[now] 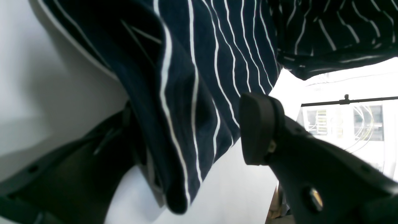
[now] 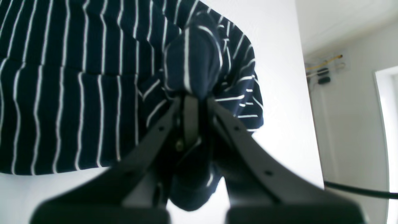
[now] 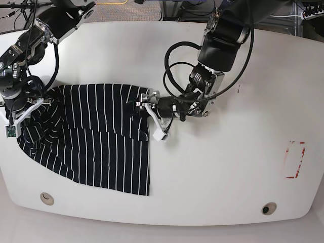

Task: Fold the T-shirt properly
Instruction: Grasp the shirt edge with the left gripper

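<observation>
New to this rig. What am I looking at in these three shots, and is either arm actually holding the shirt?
It is a robot with two arms working at a white table. The base view looks down on the whole table. The other two pictures come from cameras mounted on each arm's wrist, looking along its fingers.

On the table lies a black T-shirt with thin white stripes, partly spread out.

The right gripper, at the left of the base view, is shut on a bunch of the T-shirt's fabric. The left gripper, at the right of the base view, has its jaws apart with a fold of the shirt's edge hanging between them. One finger pad stands clear of the cloth, so it is not pinching.
</observation>
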{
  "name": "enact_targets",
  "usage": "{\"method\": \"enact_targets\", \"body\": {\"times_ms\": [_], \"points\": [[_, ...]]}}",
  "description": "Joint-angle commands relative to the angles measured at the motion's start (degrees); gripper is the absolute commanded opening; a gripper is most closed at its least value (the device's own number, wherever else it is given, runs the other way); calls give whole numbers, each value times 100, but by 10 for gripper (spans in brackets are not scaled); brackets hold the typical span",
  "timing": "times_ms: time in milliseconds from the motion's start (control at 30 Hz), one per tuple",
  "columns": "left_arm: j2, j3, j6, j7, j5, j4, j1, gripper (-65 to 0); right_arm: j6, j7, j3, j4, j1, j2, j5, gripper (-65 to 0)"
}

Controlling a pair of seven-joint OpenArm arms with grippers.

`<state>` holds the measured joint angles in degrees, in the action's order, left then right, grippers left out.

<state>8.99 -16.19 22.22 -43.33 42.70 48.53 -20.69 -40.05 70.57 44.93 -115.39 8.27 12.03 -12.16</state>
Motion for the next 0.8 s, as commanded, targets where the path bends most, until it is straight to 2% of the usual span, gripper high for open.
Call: {"method": "enact_targets", "body": {"times_ms": [0, 67, 167, 200, 267, 300, 567, 767], "points": [[1, -21, -143, -93, -265, -5, -54, -261, 5, -142, 22, -87, 83, 102, -45, -648], [1, -21, -143, -84, -283, -5, -54, -276, 5, -142, 22, -87, 83, 102, -45, -648], [1, -21, -178, -23, -301, -31, -54, -422, 5, -142, 30, -87, 83, 102, -45, -648], [1, -21, -248, 47, -301, -67, -54, -499, 5, -142, 30, -87, 83, 102, -45, -648], [1, -21, -398, 188, -301, -128, -54, -604, 5, -142, 30, -78, 83, 102, -45, -648], [1, -21, -485, 276, -301, -163, -63, -635, 5, -142, 30, -78, 83, 102, -45, -648], [1, 5, -556, 434, -274, -93, -28, -633, 5, -142, 30, -78, 109, 76, -45, -648], [1, 199, -573, 408, -274, 681, 236, -633, 5, -142, 22, -96, 109, 93, -45, -648]]}}
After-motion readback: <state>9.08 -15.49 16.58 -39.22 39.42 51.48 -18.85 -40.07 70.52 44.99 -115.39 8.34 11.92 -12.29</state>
